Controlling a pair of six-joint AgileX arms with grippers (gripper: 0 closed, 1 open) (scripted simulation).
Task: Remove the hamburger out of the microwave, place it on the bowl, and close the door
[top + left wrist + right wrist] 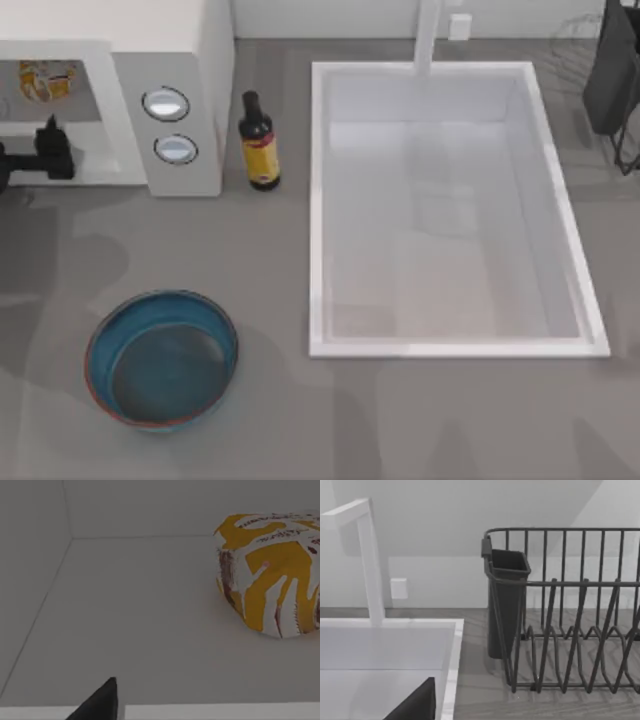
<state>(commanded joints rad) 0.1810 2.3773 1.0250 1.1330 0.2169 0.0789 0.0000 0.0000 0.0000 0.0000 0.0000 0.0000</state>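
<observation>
The hamburger [45, 80], a white wrap with yellow-orange patches, lies on the floor of the microwave [190, 60] cavity. My left gripper [48, 128] reaches into the cavity opening, a short way in front of the hamburger [272, 575] and apart from it. It is open and holds nothing; one dark fingertip [102, 700] shows at the cavity's front edge. The teal bowl [160, 358] with a reddish-brown rim stands empty on the table, nearer the front than the microwave. The door is out of view.
A dark sauce bottle [260, 140] stands just right of the microwave's two knobs. A large white sink [318, 220] with a faucet fills the middle right. My right gripper [605, 100] is parked open at the far right by a black dish rack [570, 610].
</observation>
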